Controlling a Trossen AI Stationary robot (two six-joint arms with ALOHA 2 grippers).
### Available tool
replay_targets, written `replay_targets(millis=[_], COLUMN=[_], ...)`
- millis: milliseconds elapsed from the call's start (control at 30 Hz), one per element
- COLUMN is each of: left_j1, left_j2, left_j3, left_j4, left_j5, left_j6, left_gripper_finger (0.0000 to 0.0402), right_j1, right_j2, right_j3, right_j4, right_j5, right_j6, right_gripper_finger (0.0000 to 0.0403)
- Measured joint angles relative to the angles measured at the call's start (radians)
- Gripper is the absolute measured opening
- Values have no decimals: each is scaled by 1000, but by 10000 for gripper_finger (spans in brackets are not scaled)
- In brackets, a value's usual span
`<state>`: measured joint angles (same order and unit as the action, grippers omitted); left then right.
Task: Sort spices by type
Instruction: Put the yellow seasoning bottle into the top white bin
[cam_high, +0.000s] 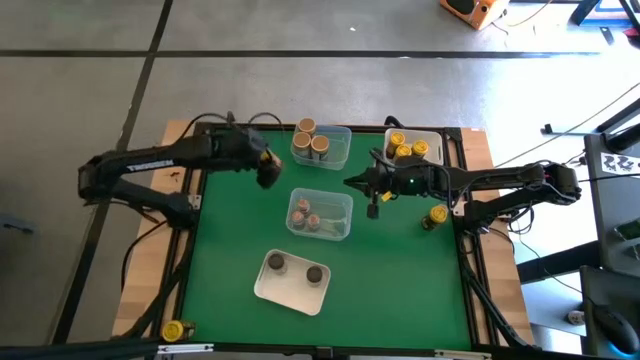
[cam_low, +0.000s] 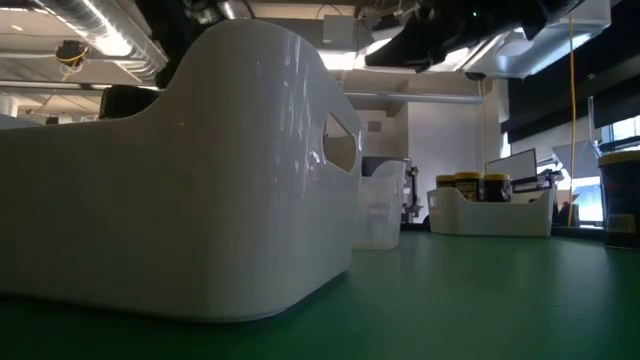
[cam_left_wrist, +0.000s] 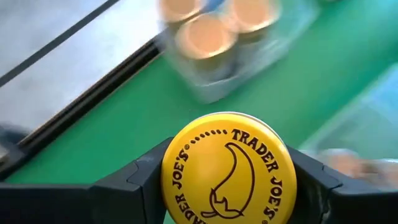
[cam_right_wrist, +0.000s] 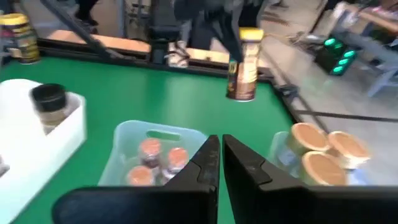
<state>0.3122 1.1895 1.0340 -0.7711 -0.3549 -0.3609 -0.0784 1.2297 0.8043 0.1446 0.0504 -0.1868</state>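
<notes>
Desk (cam_high: 400, 290): green surface in a wooden frame; everything you work with sits on it.

White tray (cam_high: 293, 282): nearest the front edge, holding two dark-grey-topped jars (cam_high: 275, 263). In the low view its wall (cam_low: 200, 180) fills much of the frame's left half and blocks your sight of the middle of the desk.

Clear tray, centre (cam_high: 321, 214): holds brownish-topped jars (cam_high: 303, 211), lying directly between your two arms.

Clear tray, rear (cam_high: 335, 146): holds three tan-topped jars (cam_high: 304, 127), packed close together; just beside your left end effector.

White tray, rear right (cam_high: 432, 141): holds yellow-topped jars (cam_high: 404, 150), just behind your right arm.

Left end effector (cam_high: 267, 172): above the desk's left half, just left of the rear clear tray. It is clenched on a yellow-topped jar (cam_left_wrist: 227, 168); the left wrist view shows a finger (cam_left_wrist: 140, 180) pressed to each side of the lid, and the right wrist view shows this jar (cam_right_wrist: 244, 62) held clear of the surface.

Right end effector (cam_high: 356, 182): over the desk just right of the centre tray, carrying nothing. Its fingers (cam_right_wrist: 208, 163) are drawn nearly together with only a thin gap.

Loose yellow-topped jar (cam_high: 437, 214): upright on the desk's right side, near the right arm and apart from all trays.

Second loose yellow-topped jar (cam_high: 176, 329): on the frame at the front left corner, well apart from the rest.
</notes>
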Motion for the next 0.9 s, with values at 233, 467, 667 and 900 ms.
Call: replay_targets(millis=[233, 467, 667, 900], left_j1=[-234, -382, -474, -555], left_j2=[4, 117, 297, 535], left_j3=[1, 8, 130, 330], left_j4=[198, 402, 424, 420], left_j5=[76, 84, 85, 96], left_j6=[2, 23, 58, 124], left_gripper_finger=[221, 221, 221, 223], right_j1=[0, 14, 102, 221], right_j2=[-4, -42, -109, -150], right_j3=[0, 104, 185, 185], right_j4=[-31, -321, -589, -745], right_j5=[-121, -181, -175, -81], right_j6=[68, 169, 222, 354], right_gripper_finger=[70, 217, 297, 307])
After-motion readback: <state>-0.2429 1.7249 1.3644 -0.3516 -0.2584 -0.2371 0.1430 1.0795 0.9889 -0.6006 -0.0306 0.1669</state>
